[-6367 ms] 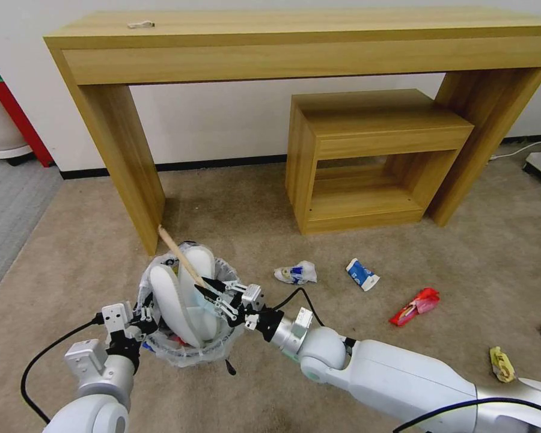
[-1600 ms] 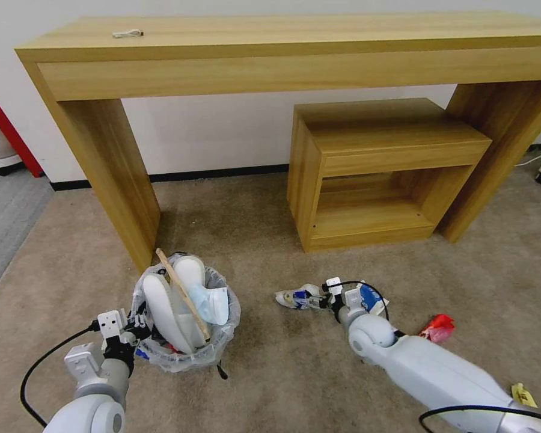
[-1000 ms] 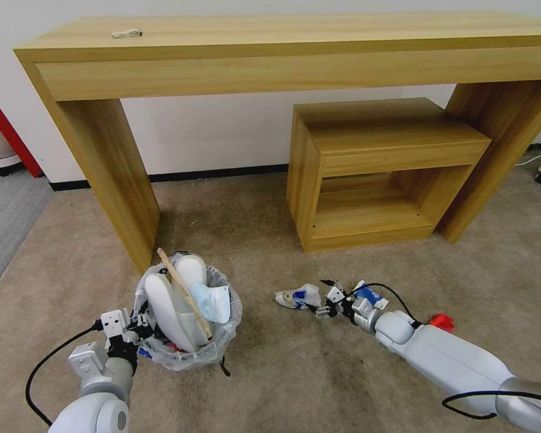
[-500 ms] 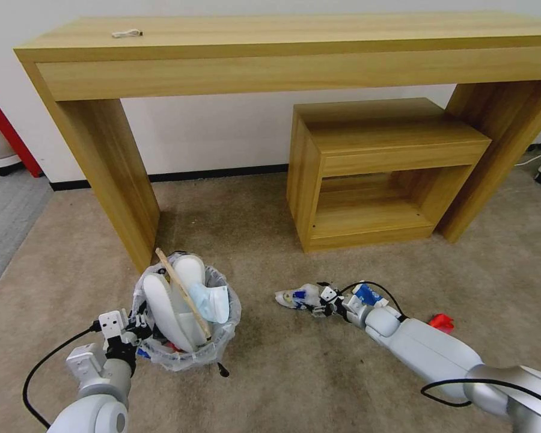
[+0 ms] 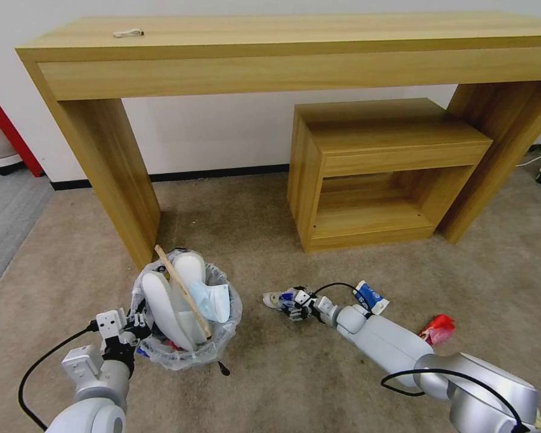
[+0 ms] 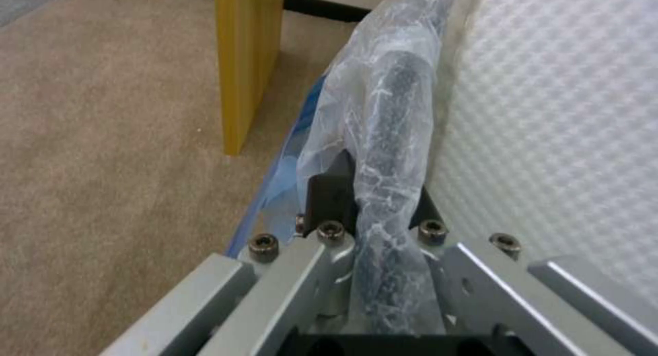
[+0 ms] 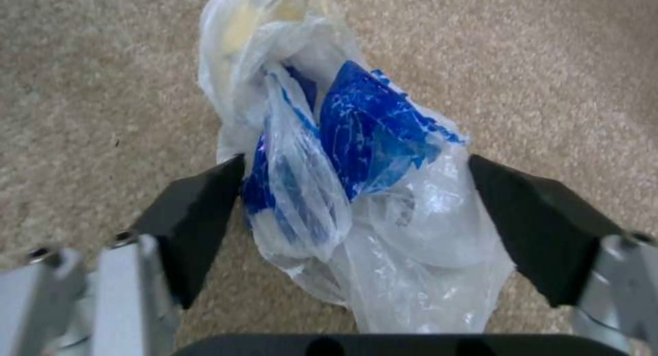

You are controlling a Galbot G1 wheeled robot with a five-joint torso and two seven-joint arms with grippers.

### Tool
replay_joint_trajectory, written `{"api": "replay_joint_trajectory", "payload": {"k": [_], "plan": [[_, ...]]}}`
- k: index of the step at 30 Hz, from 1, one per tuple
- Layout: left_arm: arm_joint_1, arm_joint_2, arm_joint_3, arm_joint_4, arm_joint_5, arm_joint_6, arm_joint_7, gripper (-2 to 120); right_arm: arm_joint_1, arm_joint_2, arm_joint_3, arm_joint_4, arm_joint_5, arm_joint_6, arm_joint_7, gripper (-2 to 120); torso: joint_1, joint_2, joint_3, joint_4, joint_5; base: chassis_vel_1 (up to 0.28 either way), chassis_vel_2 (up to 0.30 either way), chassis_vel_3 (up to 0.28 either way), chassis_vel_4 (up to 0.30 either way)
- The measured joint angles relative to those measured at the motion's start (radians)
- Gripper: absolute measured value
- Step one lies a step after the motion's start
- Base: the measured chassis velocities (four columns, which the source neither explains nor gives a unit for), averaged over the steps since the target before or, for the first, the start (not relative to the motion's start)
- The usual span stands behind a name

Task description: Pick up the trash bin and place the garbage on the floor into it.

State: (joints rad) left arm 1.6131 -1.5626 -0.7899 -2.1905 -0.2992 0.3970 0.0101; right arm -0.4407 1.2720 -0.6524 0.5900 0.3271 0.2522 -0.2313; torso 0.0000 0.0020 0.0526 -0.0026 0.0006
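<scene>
Nearest the robot, the left end effector (image 5: 133,328) is seen clamped on the bag-covered rim of the small round black trash bin lined with clear crinkly plastic (image 5: 219,349); in the left wrist view its fingers (image 6: 329,197) are pressed together on the wrapped rim. The bin is held just beside the leg of the long light-wood table (image 5: 120,180). Two white slippers (image 5: 162,304), one blue mask (image 5: 213,300) and one wooden stick (image 5: 183,291) are counted inside it.

Further out, low over the beige carpeted floor (image 5: 252,228), the right end effector (image 5: 296,300) is held with its black fingers (image 7: 199,212) spread apart on either side of a crumpled clear plastic bag with blue printing (image 7: 343,191). The bag lies directly between them, its long axis running away from the wrist, so closing appears to be all the coming grasp needs. The left arm is clearly the nearer one.

Beyond, one blue-and-white carton (image 5: 369,296) and one red wrapper (image 5: 437,329) are left on the carpet, well apart from the bin. A small wooden shelf unit (image 5: 379,126) stands behind.
</scene>
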Motion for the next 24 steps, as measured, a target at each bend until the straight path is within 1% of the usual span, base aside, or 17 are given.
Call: {"api": "replay_joint_trajectory", "payload": {"k": [2, 3, 6, 7, 10, 11, 12, 13, 14, 15, 17, 18, 19, 21, 22, 23, 24], "plan": [[-0.001, 0.001, -0.001, 0.000, -0.001, -0.001, 0.000, 3, -0.005, -0.001, 0.005, 0.003, -0.003, 0.000, 0.000, 75, 0.000, 0.000, 0.000, 0.0002, -0.0001, 0.000, 0.000, 0.000, 0.000], [-0.001, 0.001, -0.001, 0.000, -0.001, -0.001, 0.000, 3, -0.005, -0.001, 0.005, 0.003, -0.003, 0.000, 0.000, 75, 0.000, 0.000, 0.000, 0.0002, -0.0001, 0.000, 0.000, 0.000, 0.000], [-0.007, 0.001, 0.001, 0.007, -0.002, -0.003, -0.001, 3, -0.019, -0.013, 0.017, 0.013, -0.003, 0.008, -0.013, 59, 0.000, 0.000, 0.000, 0.0001, 0.0000, 0.000, 0.000, 0.000, 0.000], [-0.007, 0.001, 0.001, 0.007, -0.002, -0.003, -0.001, 3, -0.019, -0.013, 0.017, 0.013, -0.003, 0.008, -0.013, 59, 0.000, 0.000, 0.000, 0.0001, 0.0000, 0.000, 0.000, 0.000, 0.000], [-0.009, 0.001, 0.002, 0.009, -0.002, -0.003, -0.001, 3, -0.027, -0.022, 0.026, 0.016, -0.005, 0.013, -0.021, 45, 0.000, 0.000, 0.000, 0.0001, 0.0001, 0.000, 0.000, 0.000, 0.000], [-0.009, 0.001, 0.002, 0.009, -0.002, -0.003, -0.001, 3, -0.027, -0.022, 0.026, 0.016, -0.005, 0.013, -0.021, 45, 0.000, 0.000, 0.000, 0.0001, 0.0001, 0.000, 0.000, 0.000, 0.000], [-0.010, 0.001, 0.002, 0.009, -0.002, -0.003, -0.001, 3, -0.029, -0.025, 0.030, 0.017, -0.005, 0.016, -0.024, 42, 0.000, 0.000, 0.000, 0.0002, 0.0001, 0.000, 0.000, 0.000, 0.000], [-0.010, 0.000, 0.002, 0.009, -0.002, -0.003, -0.002, 3, -0.032, -0.031, 0.034, 0.020, -0.006, 0.019, -0.031, 35, 0.000, 0.000, 0.000, 0.0002, 0.0001, 0.000, 0.000, 0.000, 0.000], [-0.010, 0.000, 0.002, 0.009, -0.002, -0.003, -0.002, 3, -0.033, -0.033, 0.035, 0.021, -0.007, 0.019, -0.033, 32, 0.000, 0.000, 0.000, 0.0002, 0.0001, 0.000, 0.000, 0.000, 0.000], [-0.010, 0.000, 0.002, 0.009, -0.002, -0.003, -0.002, 3, -0.033, -0.033, 0.035, 0.021, -0.007, 0.019, -0.033, 32, 0.000, 0.000, 0.000, 0.0002, 0.0001, 0.000, 0.000, 0.000, 0.000], [-0.009, -0.001, 0.003, 0.011, 0.000, -0.003, -0.002, 3, -0.040, -0.040, 0.044, 0.024, -0.008, 0.024, -0.036, 21, 0.000, 0.000, 0.000, 0.0001, 0.0001, 0.000, 0.000, 0.000, 0.000], [-0.009, -0.001, 0.003, 0.011, 0.001, -0.003, -0.002, 3, -0.042, -0.041, 0.047, 0.026, -0.008, 0.026, -0.037, 18, 0.000, 0.000, 0.000, 0.0001, 0.0001, 0.000, 0.000, 0.000, 0.000], [-0.009, -0.001, 0.003, 0.011, 0.001, -0.003, -0.002, 3, -0.042, -0.041, 0.047, 0.026, -0.008, 0.026, -0.037, 18, 0.000, 0.000, 0.000, 0.0001, 0.0001, 0.000, 0.000, 0.000, 0.000], [-0.008, -0.001, 0.001, 0.021, 0.003, -0.004, -0.002, 3, -0.051, -0.053, 0.064, 0.050, 0.019, 0.030, -0.041, 6, 0.000, 0.000, 0.000, 0.0002, 0.0002, 0.000, 0.000, 0.000, 0.000], [-0.008, -0.001, 0.001, 0.021, 0.003, -0.004, -0.002, 3, -0.051, -0.053, 0.064, 0.050, 0.019, 0.030, -0.041, 6, 0.000, 0.000, 0.000, 0.0002, 0.0002, 0.000, 0.000, 0.000, 0.000], [-0.010, 0.000, -0.001, 0.028, 0.003, -0.004, -0.002, 3, -0.054, -0.062, 0.071, 0.069, 0.037, 0.032, -0.043, 0, 0.000, 0.000, 0.000, 0.0003, 0.0003, 0.000, 0.000, 0.000, 0.000], [-0.012, 0.002, -0.004, 0.036, 0.003, -0.004, -0.003, 3, -0.058, -0.077, 0.080, 0.090, 0.056, 0.037, -0.048, 0, 0.000, 0.000, 0.000, 0.0003, 0.0003, 0.000, 0.000, 0.000, 0.000]]}}
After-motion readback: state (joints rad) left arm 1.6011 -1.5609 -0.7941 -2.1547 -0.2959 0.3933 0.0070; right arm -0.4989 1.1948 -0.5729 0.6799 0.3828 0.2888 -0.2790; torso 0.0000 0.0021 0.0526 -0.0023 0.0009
